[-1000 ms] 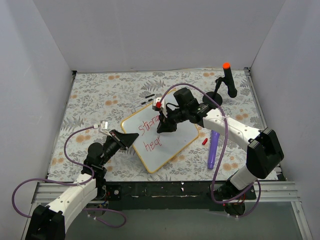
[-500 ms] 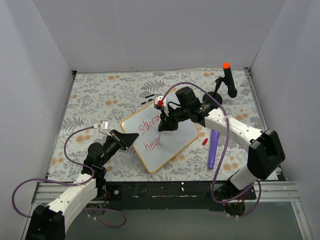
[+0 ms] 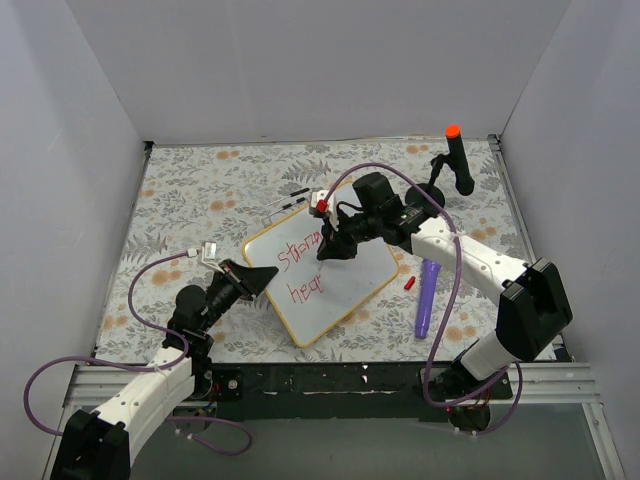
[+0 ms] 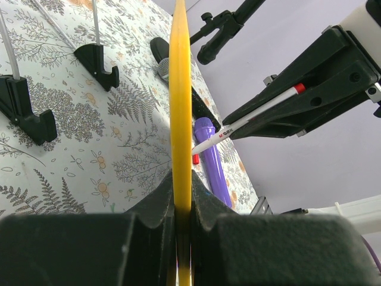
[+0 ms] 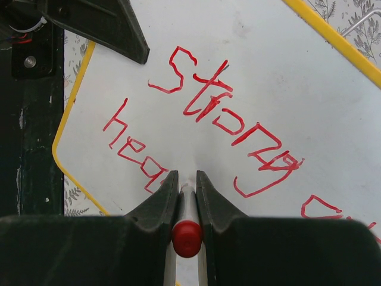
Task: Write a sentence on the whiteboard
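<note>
Floral tbl [image 3: 200, 200] w/ whiteboard [image 3: 350, 285], purple marker(?) [image 3: 427, 300]

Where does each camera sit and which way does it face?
Top external: overhead, behind the left arm and right arm, facing down.
Left wrist: looks along left tool, shut on yellow-framed glossy white board's edge.
Right wrist: looks down past right tool, gripping red-ended white marker, at red handwritten words.
Shared: all see the board.

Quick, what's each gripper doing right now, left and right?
Left gripper: closed, clamping the whiteboard by its edge.
Right gripper: closed, holding the marker.
</note>
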Robot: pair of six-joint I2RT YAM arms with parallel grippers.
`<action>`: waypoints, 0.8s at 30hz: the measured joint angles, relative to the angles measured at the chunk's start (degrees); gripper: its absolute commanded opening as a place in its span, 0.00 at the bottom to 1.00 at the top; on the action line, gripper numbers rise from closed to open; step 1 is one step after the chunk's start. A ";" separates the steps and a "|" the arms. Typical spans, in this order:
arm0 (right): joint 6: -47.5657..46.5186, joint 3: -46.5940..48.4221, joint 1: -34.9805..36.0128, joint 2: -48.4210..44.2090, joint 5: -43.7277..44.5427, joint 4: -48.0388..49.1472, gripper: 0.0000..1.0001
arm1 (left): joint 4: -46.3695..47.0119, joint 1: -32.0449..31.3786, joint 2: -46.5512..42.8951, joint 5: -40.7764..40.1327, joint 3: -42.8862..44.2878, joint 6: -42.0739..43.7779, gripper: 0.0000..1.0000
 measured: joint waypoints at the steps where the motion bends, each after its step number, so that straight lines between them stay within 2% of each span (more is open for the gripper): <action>1: 0.02 0.00 0.00 0.15 0.04 0.02 0.01 | 0.00 0.00 0.00 0.00 0.00 0.00 0.00; 24: 1.51 0.00 -2.29 0.96 1.20 0.02 0.01 | -0.17 0.00 0.02 -0.31 0.00 -0.02 0.00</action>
